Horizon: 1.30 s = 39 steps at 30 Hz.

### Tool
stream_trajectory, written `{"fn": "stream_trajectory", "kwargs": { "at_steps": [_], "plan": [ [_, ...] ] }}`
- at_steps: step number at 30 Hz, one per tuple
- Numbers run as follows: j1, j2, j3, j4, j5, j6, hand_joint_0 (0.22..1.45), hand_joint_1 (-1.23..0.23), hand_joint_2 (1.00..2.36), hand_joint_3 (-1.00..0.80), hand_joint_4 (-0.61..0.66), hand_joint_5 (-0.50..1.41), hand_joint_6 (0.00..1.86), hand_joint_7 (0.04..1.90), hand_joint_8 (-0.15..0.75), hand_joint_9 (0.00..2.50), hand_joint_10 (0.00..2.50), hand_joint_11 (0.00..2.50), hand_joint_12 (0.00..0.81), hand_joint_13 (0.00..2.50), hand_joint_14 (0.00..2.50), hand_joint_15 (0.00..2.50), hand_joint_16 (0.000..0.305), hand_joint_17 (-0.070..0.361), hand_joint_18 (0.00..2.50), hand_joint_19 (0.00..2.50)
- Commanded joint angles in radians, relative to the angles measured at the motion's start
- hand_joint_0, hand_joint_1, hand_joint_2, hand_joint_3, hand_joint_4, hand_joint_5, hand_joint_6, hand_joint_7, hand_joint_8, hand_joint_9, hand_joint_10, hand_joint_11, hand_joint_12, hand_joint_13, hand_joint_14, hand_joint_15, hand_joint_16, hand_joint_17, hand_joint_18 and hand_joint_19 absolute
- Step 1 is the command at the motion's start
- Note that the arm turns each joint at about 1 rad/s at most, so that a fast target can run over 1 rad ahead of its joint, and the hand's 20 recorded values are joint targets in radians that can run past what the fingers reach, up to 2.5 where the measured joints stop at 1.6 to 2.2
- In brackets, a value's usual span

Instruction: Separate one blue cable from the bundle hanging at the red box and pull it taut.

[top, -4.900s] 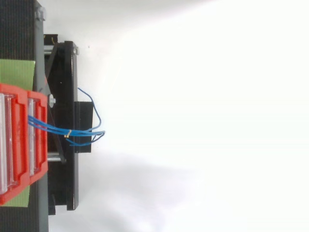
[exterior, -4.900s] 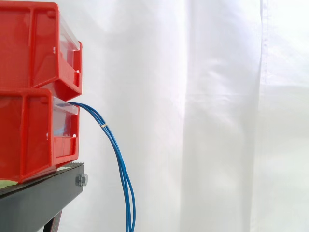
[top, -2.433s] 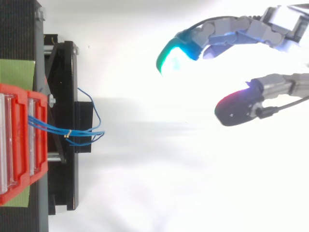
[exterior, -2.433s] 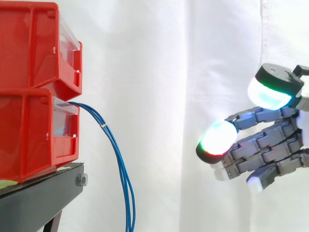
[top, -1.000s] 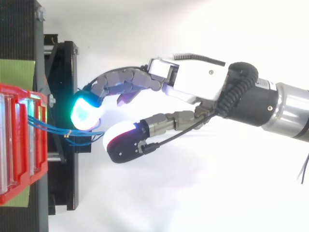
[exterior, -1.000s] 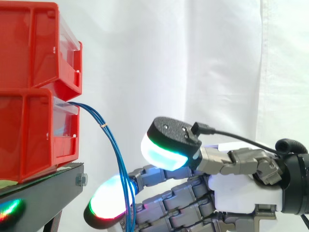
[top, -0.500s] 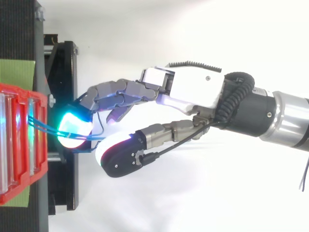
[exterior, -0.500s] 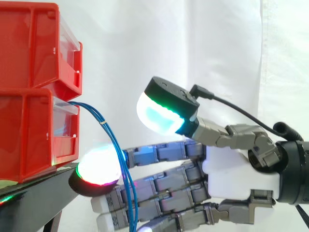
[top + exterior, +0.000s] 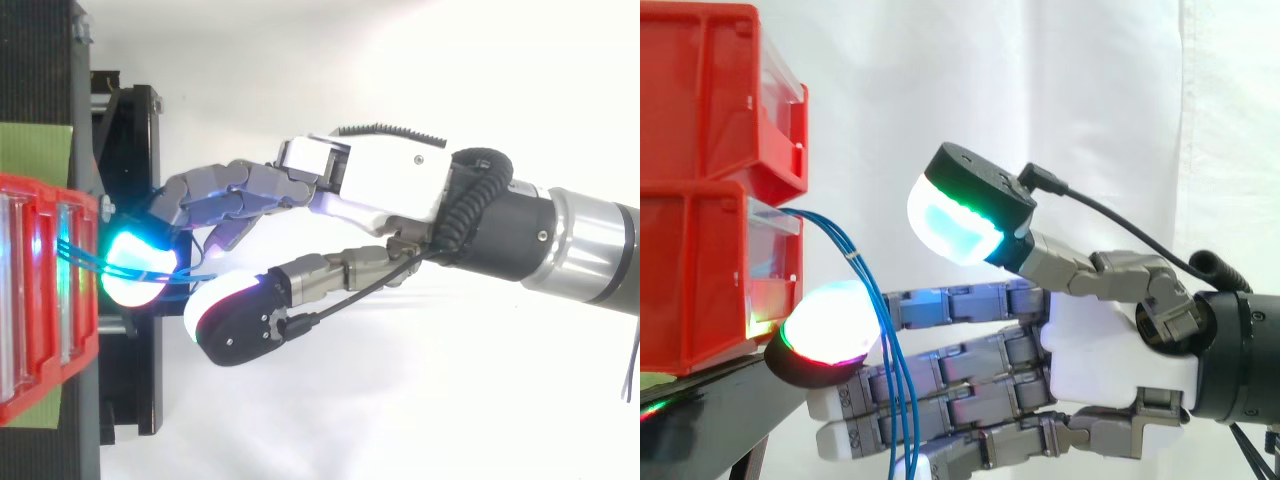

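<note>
At red box [image 9: 700,270] front, blue cables [image 9: 862,277] steeply downward

Nothing here that I can read.
The red bins [image 9: 700,120], the blue cables [image 9: 854,258] and my hand [image 9: 1110,350] carry no legible letters, numbers, labels or signs.

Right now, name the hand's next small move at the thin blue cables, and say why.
Probably lower the thumb onto one strand of the thin blue cables. The grey robot hand is open: straight fingers reach past the bundle toward the lower red plastic bin, nothing pinched.
</note>
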Motion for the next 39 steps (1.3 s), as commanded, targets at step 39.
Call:
{"fn": "stream_trajectory", "kwargs": {
  "at_steps": [39],
  "plan": [
    [-0.006, 0.0, 0.012, -0.083, -0.018, 0.013, 0.6, -0.57, 1.01, -0.44, 0.26, -0.15, 0.5, 0.94, 0.241, 0.68, 0.01, 0.23, 0.299, 0.5, 0.01, 0.19, 0.041, 0.093, 0.6, 0.63]
  ]
}}
